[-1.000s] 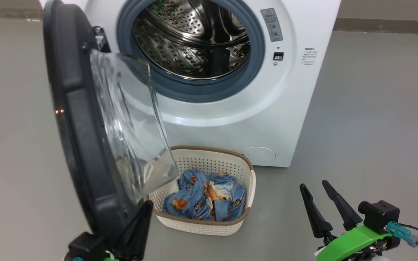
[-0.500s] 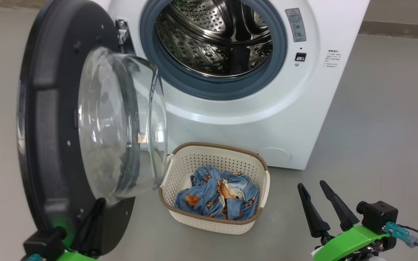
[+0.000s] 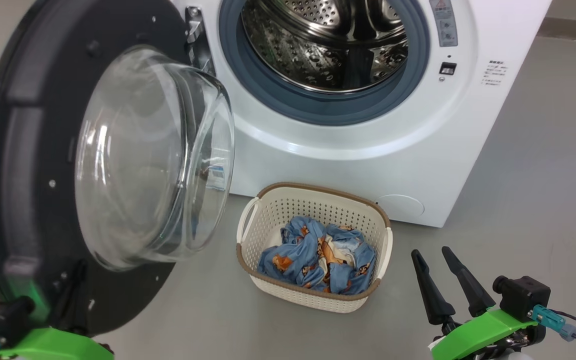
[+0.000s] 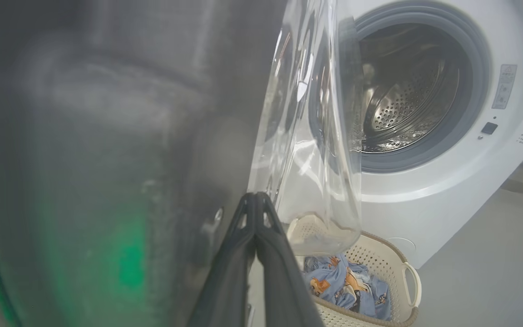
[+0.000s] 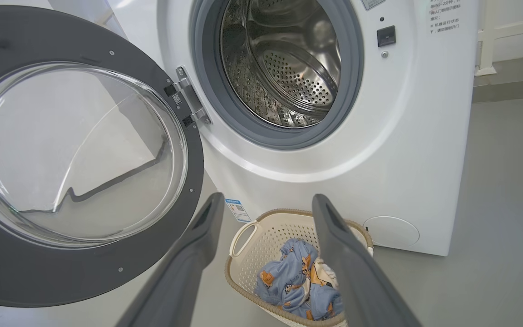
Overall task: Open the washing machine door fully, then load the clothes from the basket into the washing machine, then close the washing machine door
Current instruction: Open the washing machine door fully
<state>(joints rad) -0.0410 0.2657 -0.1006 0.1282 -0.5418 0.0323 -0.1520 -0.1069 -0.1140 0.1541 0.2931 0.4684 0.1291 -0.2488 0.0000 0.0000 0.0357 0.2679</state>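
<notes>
Laundry scene on a grey floor [image 3: 543,175], seen from the robot's head. White front-loading washing machine [image 3: 408,165] fills 12 to 1 o'clock. Its steel drum [image 3: 328,50] is open to view and, as far as visible, holds no fabric. Washing machine door [image 3: 23,165], round and black with a bulging glass window, stands swung out on its hinge at 9 o'clock. Its inner face is turned toward the camera, well clear of the opening. Whether it has reached its full stop cannot be told, but the first step looks done or nearly so.

Basket [image 3: 313,300], cream with a brown rim, sits on the floor just in front of the machine, a little below centre toward 6 o'clock. Clothes [image 3: 318,255], light blue with orange figures, lie bunched inside it, none lifted out. Loading has not begun, and closing the door comes after that.

Left gripper [image 4: 256,196] is at 7 o'clock, low against the door's black inner rim. Its jaws are closed tip to tip with nothing between them. Whether the tips touch the door cannot be told. Right gripper [image 3: 430,251] hangs at 5 o'clock, apart from the basket, jaws spread open and empty, pointing toward the machine.
</notes>
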